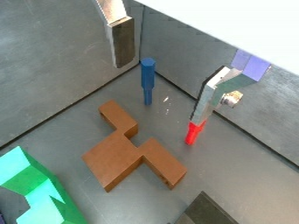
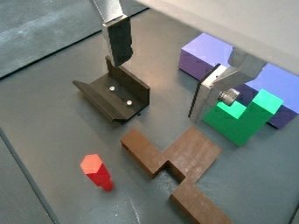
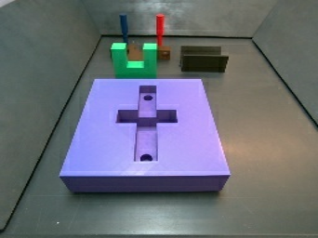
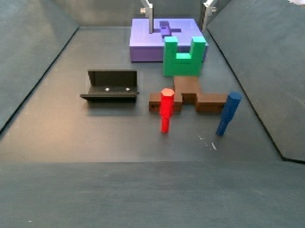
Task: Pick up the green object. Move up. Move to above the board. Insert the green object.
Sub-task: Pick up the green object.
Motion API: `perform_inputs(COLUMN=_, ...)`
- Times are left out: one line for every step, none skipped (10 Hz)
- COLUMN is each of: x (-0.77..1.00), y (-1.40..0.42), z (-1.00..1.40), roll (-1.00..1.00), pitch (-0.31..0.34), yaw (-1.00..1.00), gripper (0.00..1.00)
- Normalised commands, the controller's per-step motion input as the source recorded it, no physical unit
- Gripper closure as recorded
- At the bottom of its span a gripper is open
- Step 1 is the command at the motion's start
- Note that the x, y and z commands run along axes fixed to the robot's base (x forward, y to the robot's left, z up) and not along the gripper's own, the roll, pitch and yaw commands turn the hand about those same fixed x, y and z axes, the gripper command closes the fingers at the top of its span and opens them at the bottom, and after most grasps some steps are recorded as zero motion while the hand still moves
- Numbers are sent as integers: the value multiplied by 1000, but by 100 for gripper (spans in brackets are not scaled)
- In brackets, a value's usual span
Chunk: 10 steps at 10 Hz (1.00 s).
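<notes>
Hovering above the floor, the gripper (image 2: 163,66) has its jaws spread wide with nothing between them; both silver fingers (image 1: 119,39) show in both wrist views, well clear of every piece. In a side view the fingertips (image 4: 148,9) barely peek in at the far edge, above the board.

Green object (image 3: 132,59) sits upright on the floor, prongs up, just beyond the far end of the board (image 3: 174,139), not held. Same green object (image 4: 184,55) in a side view stands just beside the board's (image 4: 149,40) near edge. Board lies flat, cross-shaped recess and two small holes facing up, empty.

Brown block (image 4: 191,94), stepped shape, lies flat on the floor near the green object. Red peg (image 4: 167,110) and blue peg (image 4: 226,114) stand upright, both on the same side of the brown block. Fixture (image 4: 111,86) stands to the left in that view, apart from the pieces. In a wrist view the red peg (image 2: 97,171) looks tilted, near the brown block (image 2: 176,171).
</notes>
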Motion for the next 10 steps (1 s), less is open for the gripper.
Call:
perform_inputs(x=0, y=-57, z=-20, roll=0, pitch=0, yaw=0, gripper=0)
perform_inputs(x=69, y=-129, z=0, roll=53, pitch=26, yaw=-34, gripper=0)
perform_inputs(x=0, y=-386, z=-37, roll=97, pitch=0, yaw=0, gripper=0)
perform_inputs(x=191, y=-660, z=-197, roll=41, pitch=10, yaw=-46, gripper=0)
perform_inputs(x=0, y=-774, z=-274, roll=6, pitch=-111, yaw=-29, gripper=0)
perform_inputs(x=-86, y=-986, z=-300, roll=3, pitch=-180, yaw=0, gripper=0)
perform_inputs(x=120, y=-854, z=-311, roll=0, pitch=-20, yaw=17, gripper=0)
perform_inputs(x=77, y=-771, z=-371, roll=0, pitch=0, yaw=14, gripper=0)
perform_inputs(x=134, y=-523, z=-334, roll=0, pitch=19, yaw=0, gripper=0)
perform_inputs(x=131, y=-251, z=-343, roll=-14, pitch=10, yaw=0, gripper=0)
